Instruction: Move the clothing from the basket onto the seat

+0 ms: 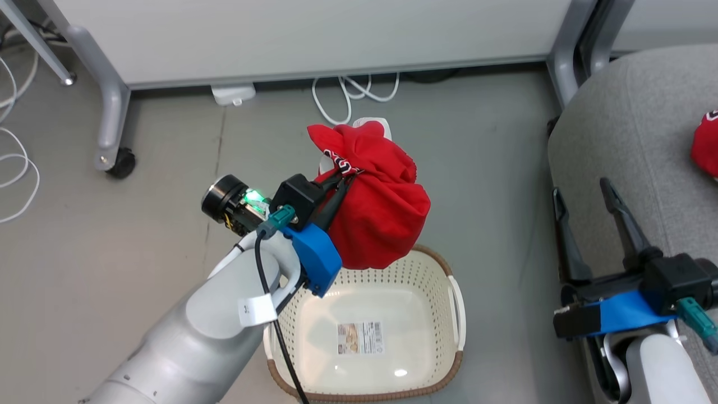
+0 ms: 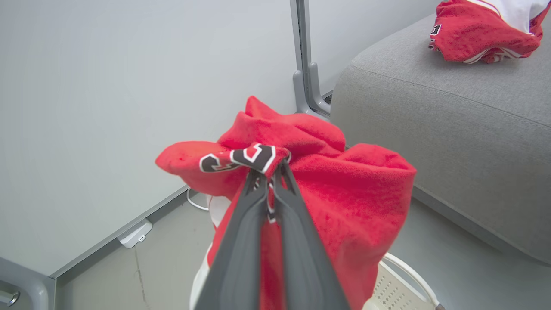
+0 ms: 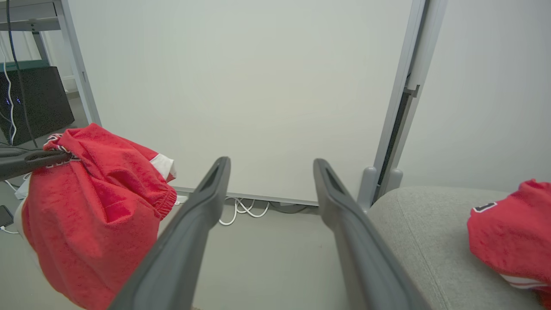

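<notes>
- Left gripper (image 1: 350,173) is clamped tight on a red jersey (image 1: 381,219). Its two dark fingers (image 2: 301,241) are pressed together on a fold with black-and-white lettering.
- The rest of that jersey hangs off the fingers in a bunched-up lump, clear of the floor. In the head view it sits over the far rim of the basket (image 1: 449,359), and a bit of white fabric shows behind it.
- The basket is on the grey floor (image 1: 493,168), right under the left arm. The barcode sticker (image 1: 360,338) on its bottom is in plain sight.
- Right gripper (image 1: 580,188) is spread wide with nothing between the fingers, moving by the left edge of the seat (image 1: 628,129) with its fingers pointing away from the robot.
- The seat is off to the robot's right, well apart from the held jersey.
- A second jersey (image 2: 478,32) is lying crumpled on top of the seat, red with white panels and stripes.
- Further out there's a pale partition panel (image 1: 308,39) on grey legs, with white cables (image 1: 348,95) looped on the floor along its base.
</notes>
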Motion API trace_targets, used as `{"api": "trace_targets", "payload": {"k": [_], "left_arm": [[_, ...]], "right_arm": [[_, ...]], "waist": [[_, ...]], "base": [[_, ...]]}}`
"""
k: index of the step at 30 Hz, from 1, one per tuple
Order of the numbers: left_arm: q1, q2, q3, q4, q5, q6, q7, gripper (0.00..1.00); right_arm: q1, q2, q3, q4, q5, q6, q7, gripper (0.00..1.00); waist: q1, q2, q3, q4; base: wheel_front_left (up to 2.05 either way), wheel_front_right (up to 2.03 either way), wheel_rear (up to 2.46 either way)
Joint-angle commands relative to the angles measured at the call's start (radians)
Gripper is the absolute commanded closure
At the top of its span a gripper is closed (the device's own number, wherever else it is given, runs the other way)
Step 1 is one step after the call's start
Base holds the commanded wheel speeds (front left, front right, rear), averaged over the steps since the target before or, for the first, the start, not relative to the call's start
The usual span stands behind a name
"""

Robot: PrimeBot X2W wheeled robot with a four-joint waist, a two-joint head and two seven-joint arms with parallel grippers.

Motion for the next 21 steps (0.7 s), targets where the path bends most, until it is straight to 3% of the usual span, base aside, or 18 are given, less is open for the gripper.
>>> {"api": "trace_targets", "payload": {"k": [1,16,21], "left_arm": [[0.026,0.002,0.019,-0.022,0.009,0.005,-0.005,1.00],[0.098,0.003,0.069,-0.109,0.066,-0.001,-0.005,1.00],[0.095,0.001,0.078,-0.119,0.079,-0.003,-0.005,1.00]], "right_arm": [[0.028,0.001,0.001,0.008,0.006,0.000,0.001,0.00],[0.075,0.003,0.013,0.024,0.023,0.000,0.001,0.00],[0.026,-0.018,0.080,0.022,0.027,0.000,0.001,0.00]], "waist": [[0.0003,-0.0001,-0.043,0.006],[0.0003,-0.0001,-0.113,0.027],[0.0003,-0.0001,-0.107,0.031]], "base": [[0.00,0.00,0.00],[0.00,0.00,0.00],[0.00,0.00,0.00]]}}
